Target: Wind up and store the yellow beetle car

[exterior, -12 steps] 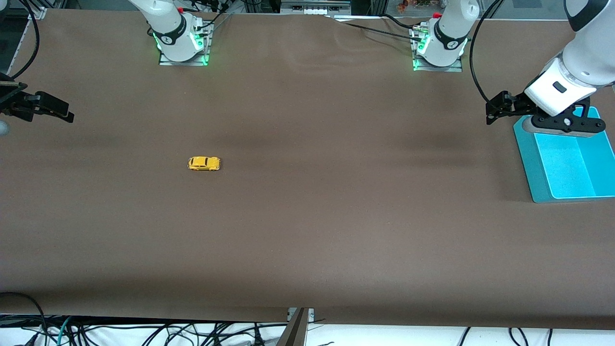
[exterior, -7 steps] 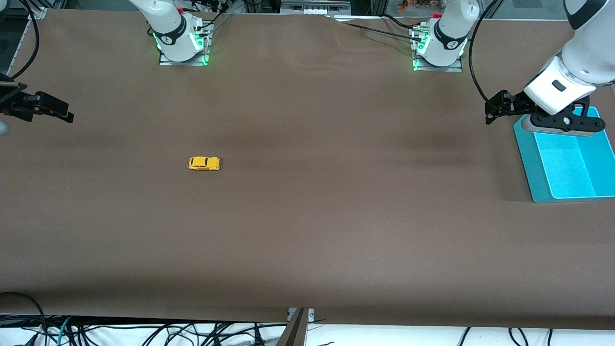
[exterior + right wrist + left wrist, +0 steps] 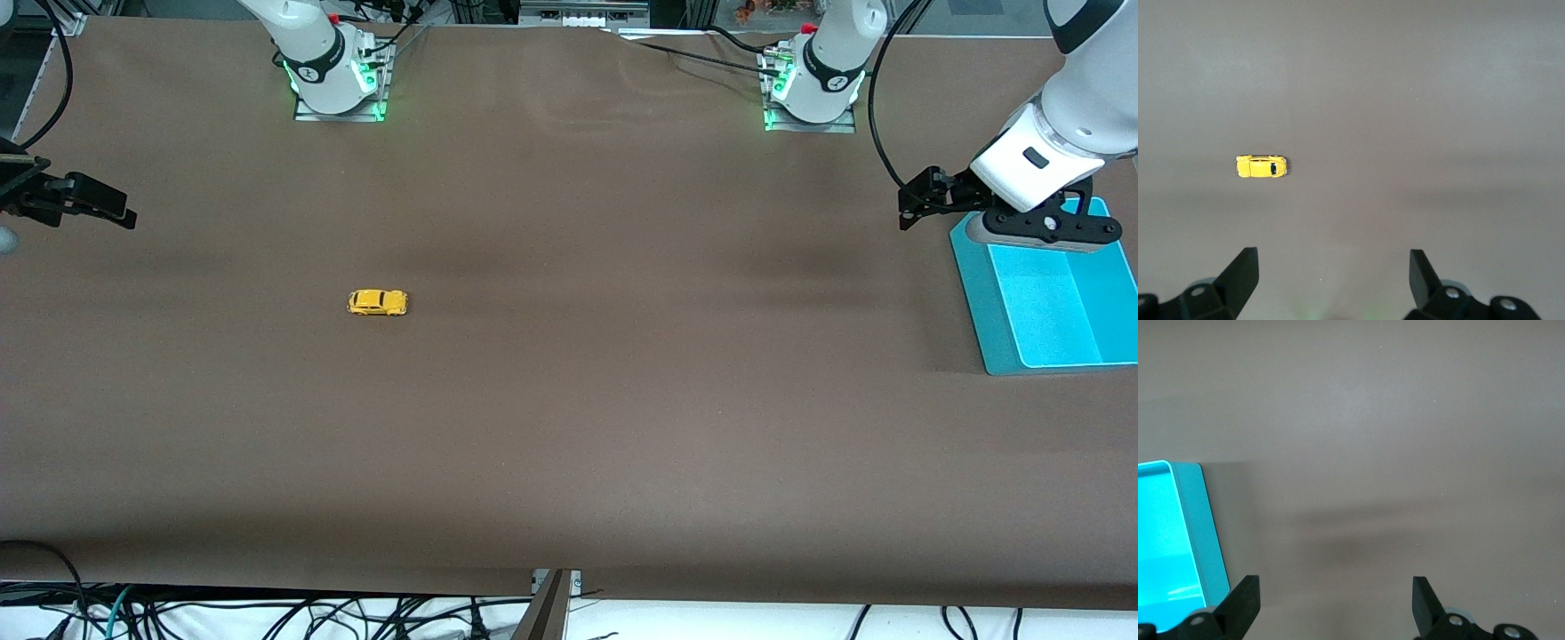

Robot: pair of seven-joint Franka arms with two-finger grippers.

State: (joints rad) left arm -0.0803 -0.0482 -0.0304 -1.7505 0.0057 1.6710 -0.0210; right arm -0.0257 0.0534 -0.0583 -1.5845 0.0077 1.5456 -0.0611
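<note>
the car (image 3: pixel 378 302) sits on its wheels on the table (image 3: pixel 569 427), toward the right arm's end, well apart from the bin (image 3: pixel 973 293). it looks light, hard and slick, apt to roll; best pinched across its sides. the right gripper (image 3: pixel 93 204) hangs over that table end, jaws wide and empty; the left gripper (image 3: pixel 920 200), equally wide and empty, waits beside the bin. since the earlier frame both have barely shifted; the car has not moved.

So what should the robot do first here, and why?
Probably bring the right gripper, open and empty at its end of the table, over the yellow beetle car. The car lies untouched nearer that arm; the left gripper waits open by the blue bin.
</note>
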